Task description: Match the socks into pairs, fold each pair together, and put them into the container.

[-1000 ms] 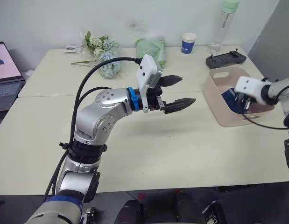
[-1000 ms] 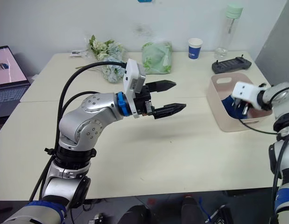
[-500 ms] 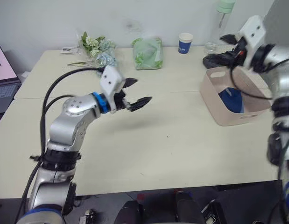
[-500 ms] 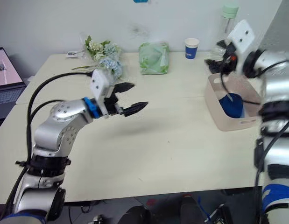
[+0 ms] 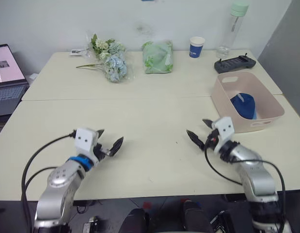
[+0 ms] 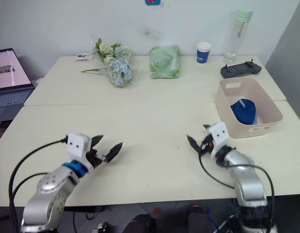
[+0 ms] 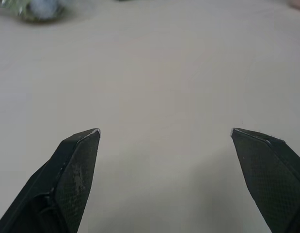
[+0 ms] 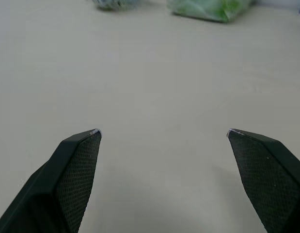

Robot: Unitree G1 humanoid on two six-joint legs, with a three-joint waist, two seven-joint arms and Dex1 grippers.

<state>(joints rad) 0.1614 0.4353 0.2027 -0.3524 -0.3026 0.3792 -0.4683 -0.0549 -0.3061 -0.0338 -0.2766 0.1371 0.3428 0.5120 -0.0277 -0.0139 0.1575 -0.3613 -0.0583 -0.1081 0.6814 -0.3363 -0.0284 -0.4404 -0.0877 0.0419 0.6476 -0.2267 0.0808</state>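
Both grippers stood wide open and empty: the left gripper (image 5: 109, 142) and right gripper (image 5: 200, 132) hung low over the bare table (image 5: 154, 121). The tub (image 5: 272, 110) at far right held blue socks (image 5: 243, 106). Judging the task nearly done, resting the arms clear of the tub seemed best.

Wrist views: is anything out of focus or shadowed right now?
Left wrist view: the left pincer is sharp, the flowers are a blur, and soft shadow darkens the table near the fingertips. Right wrist view: the right pincer is crisp, the green bag blurred, with a similar faint shadow.
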